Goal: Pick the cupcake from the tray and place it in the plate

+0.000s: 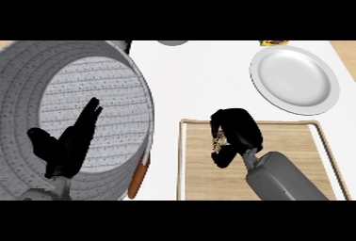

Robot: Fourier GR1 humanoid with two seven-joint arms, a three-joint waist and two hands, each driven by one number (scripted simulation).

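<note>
Looking at the tray [306, 155] — my right hand [236, 129] curls over the cupcake [220, 141], mostly hiding it; plate [295, 80] sits beyond, left hand [66, 146] relaxed, fingers straight.

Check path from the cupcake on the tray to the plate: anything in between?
Nothing visible. The right hand is curled round the cupcake over the tray. The plate lies up and to the right, with only the tray's rim and bare white counter between. The left hand rests open over the basket, off the path.
</note>
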